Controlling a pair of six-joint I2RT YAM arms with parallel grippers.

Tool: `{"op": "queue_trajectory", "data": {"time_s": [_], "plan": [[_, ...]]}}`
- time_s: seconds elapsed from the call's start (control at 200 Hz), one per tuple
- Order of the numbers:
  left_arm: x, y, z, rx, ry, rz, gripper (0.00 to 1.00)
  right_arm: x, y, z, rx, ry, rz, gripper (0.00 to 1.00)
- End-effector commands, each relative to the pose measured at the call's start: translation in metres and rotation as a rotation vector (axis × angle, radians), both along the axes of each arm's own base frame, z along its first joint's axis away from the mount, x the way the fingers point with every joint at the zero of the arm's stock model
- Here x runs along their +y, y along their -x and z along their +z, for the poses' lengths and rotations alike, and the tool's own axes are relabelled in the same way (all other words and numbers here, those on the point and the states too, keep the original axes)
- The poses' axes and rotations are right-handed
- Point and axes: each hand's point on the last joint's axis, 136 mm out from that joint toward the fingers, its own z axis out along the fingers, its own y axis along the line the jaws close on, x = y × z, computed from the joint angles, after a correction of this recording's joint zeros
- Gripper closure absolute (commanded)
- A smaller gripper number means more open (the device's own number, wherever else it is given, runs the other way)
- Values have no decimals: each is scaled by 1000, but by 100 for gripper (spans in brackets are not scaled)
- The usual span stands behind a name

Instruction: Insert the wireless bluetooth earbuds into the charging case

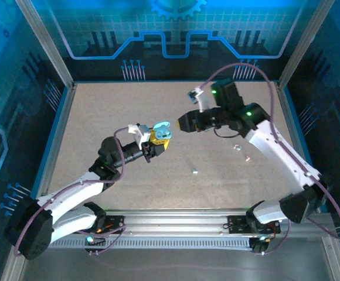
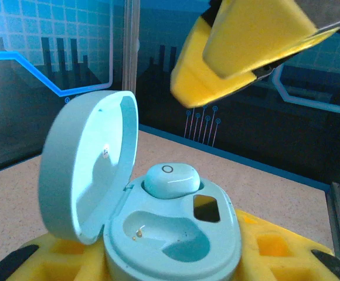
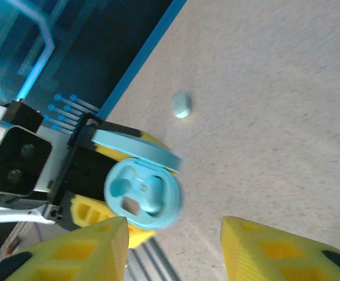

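We start at the left pincer, and it is clenched: chunky yellow fingers, moulded with square hollows, grip the case from either side. The case is a smooth, glossy, pale blue oval, pebble-like. Its lid is swung open on the hinge, a rounded shell standing nearly upright at the case's left edge in the left wrist view.

Inside the case we see two scooped sockets. The far one holds a seated bud, a shiny little dome with a small ring mark on top. The near socket lies bare, with tiny gold contacts glinting on its floor. Beside the seated bud sits a small dark rectangular window.

Next comes the right pincer, just right of the case and released: its blunt yellow wedge tips are spread apart with nothing between them. One of them looms above the case in the left wrist view.

Out on the table, matte, tan and finely speckled, lies a loose bud, a tiny pale speck right of the case and nearer the arm bases. A second loose bud lies farther right, well apart from the case.
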Motion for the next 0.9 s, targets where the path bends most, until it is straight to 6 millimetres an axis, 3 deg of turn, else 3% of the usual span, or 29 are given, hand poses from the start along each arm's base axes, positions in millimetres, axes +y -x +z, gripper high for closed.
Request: {"op": "queue_trajectory", "data": {"time_s": [0.0,0.065,0.145,0.27,0.45,0.65,0.82,0.871,0.896], "plan": [[5,4,16,-67,12,16,66,-48,-34,-2,-43,-40,-218,55],[6,6,19,-70,17,14,66,-84,-56,-29,34,-13,-374,56],[8,9,21,-71,20,15,67,-122,-76,-78,190,72,-525,55],[10,14,26,-75,26,16,67,-143,-99,-146,351,223,-537,56],[10,18,30,-74,31,4,67,-137,-138,-204,383,383,-396,56],[10,25,32,-69,25,-6,66,-129,-167,-249,375,610,-228,52],[9,25,32,-68,25,-7,66,-117,-183,-268,367,673,-141,53],[9,26,31,-66,24,-9,66,-114,-186,-265,345,686,-125,53],[9,26,32,-68,24,-8,66,-113,-185,-276,362,694,-109,53]]}}
